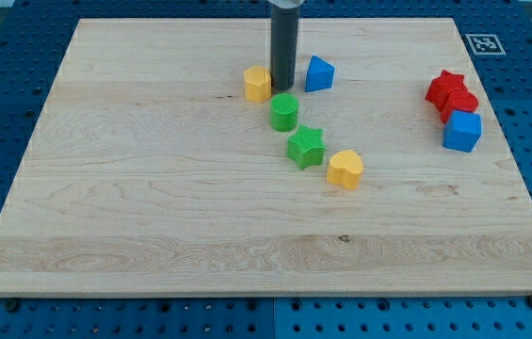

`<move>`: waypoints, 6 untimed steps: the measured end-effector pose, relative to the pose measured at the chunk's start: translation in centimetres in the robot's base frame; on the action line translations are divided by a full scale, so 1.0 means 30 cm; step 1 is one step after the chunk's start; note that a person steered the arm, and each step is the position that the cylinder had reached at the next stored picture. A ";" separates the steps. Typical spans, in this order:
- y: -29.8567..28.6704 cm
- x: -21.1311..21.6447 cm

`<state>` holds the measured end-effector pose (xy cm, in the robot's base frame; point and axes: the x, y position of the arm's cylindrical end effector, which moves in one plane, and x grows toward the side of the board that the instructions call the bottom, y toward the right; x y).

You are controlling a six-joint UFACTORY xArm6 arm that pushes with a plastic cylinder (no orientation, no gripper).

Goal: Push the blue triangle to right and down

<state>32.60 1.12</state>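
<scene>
On the pale wooden board [153, 217], the yellow hexagonal block [258, 84] stands furthest to the view's left. Just beside it on the right is my tip [283, 88]; it is a plain dark rod with no fingers. The small blue plastic triangle [318, 73] sits near the tip's right, apart from it. Below are the green cylinder [284, 112], green star [306, 148] and yellow heart [346, 169]. At the far right, 3 blocks cluster: red star [445, 88], another red block [460, 104], blue cube [462, 132].

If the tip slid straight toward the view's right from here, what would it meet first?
Probably the blue triangle: my tip sits just left of it, between it and the yellow block. Depth is uncertain; it may pass just below.
</scene>
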 end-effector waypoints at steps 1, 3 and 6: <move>0.023 -0.044; 0.224 0.018; 0.356 0.005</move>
